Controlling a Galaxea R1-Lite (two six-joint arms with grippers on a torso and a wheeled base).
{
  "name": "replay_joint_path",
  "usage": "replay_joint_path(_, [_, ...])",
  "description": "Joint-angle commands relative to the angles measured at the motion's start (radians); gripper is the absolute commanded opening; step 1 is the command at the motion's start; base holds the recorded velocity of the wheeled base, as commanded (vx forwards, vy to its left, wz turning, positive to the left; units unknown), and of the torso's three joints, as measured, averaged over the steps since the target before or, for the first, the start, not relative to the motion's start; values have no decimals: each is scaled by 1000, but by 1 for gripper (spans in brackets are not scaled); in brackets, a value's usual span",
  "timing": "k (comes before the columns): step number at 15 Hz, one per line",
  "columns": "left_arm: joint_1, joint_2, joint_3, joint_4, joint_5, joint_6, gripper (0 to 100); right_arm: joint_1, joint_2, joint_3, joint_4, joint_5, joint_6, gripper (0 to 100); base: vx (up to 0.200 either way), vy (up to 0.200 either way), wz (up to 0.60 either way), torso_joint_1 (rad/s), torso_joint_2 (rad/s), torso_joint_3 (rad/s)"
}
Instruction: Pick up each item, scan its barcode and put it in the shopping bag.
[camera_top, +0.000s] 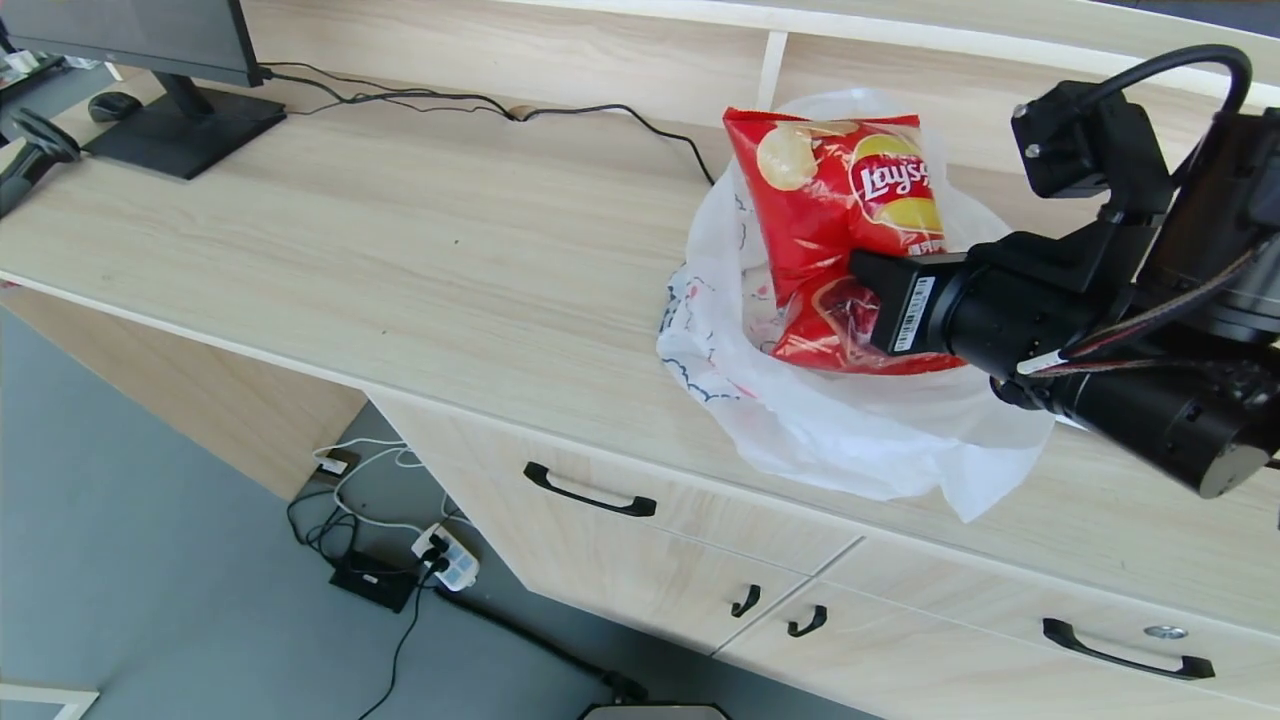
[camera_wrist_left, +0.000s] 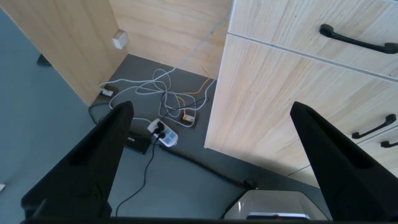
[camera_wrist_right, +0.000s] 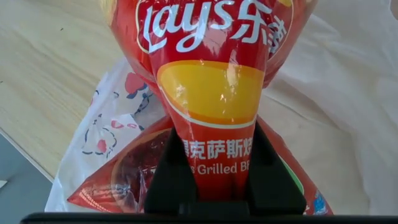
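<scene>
- Right gripper (camera_top: 862, 272): clenched on the chips bag (camera_top: 838, 190). In the right wrist view the two black fingers (camera_wrist_right: 171, 168) sit on either side of a pinched fold of the packet, with the gripper (camera_wrist_right: 214, 165) closed on it.
- Chips bag (camera_wrist_right: 211, 93): red with a yellow panel, held roughly upright over the open mouth of the shopping bag (camera_top: 850, 450). Its top stands clear above the plastic and its lower part is down at the rim. I cannot tell whether it touches anything below.
- Shopping bag (camera_wrist_right: 348, 93): thin white plastic with a small printed pattern, lying slumped and open on the right part of the tabletop (camera_top: 400, 250), near the front edge.
- Lower part of the held chips bag: down at the mouth of the shopping bag, and also seen in the right wrist view (camera_wrist_right: 121, 183).
- Left gripper (camera_wrist_left: 211, 149): released, fingers (camera_wrist_left: 93, 162) spread wide and holding nothing. It hangs low beside the cabinet, facing the floor.
- Monitor (camera_top: 130, 35): on its black stand at the far left of the tabletop, well apart from the shopping bag.
- Mouse (camera_top: 113, 105): black, just beside the monitor stand.
- Cable (camera_top: 600, 112): black, running along the back of the tabletop toward the shopping bag.
- Drawer handle (camera_top: 590, 495): black, on the cabinet front below the tabletop.
- Power strip (camera_wrist_left: 163, 134): white, on the grey floor among loose wires.
</scene>
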Motion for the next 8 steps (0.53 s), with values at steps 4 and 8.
replay_joint_path(4, [0, 2, 0, -1, 0, -1, 100, -17, 14, 26, -22, 6, 4, 100, 0, 0, 0, 0, 0, 0])
replay_joint_path(8, [0, 2, 0, 2, 0, -3, 100, -6, 6, 95, -167, 48, -17, 100, 0, 0, 0, 0, 0, 0])
